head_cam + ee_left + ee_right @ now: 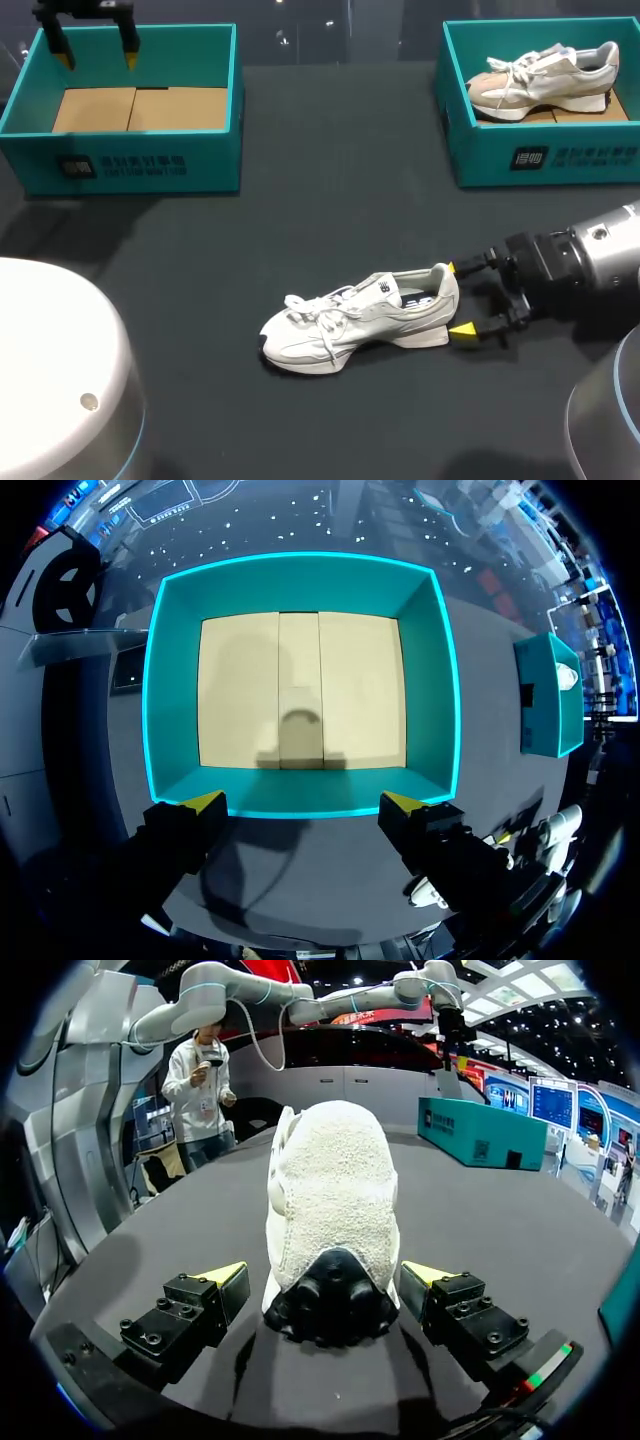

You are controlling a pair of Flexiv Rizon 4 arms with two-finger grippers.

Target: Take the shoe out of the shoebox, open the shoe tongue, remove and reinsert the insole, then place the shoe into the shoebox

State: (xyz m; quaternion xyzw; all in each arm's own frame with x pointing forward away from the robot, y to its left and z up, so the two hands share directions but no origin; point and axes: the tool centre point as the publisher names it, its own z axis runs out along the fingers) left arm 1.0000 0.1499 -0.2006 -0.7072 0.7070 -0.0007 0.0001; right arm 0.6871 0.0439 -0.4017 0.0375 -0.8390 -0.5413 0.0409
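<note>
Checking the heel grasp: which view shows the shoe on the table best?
The right wrist view: the shoe fills it heel-on, between the open jaws. The head view shows its whole side; the left wrist view, nothing clear.

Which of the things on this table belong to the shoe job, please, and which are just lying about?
For the job:
- white shoe, lying on the table
- empty box, probably where the shoe goes back

Just lying about, as far as I can tell:
- other box
- pale shoe lying inside it
</note>
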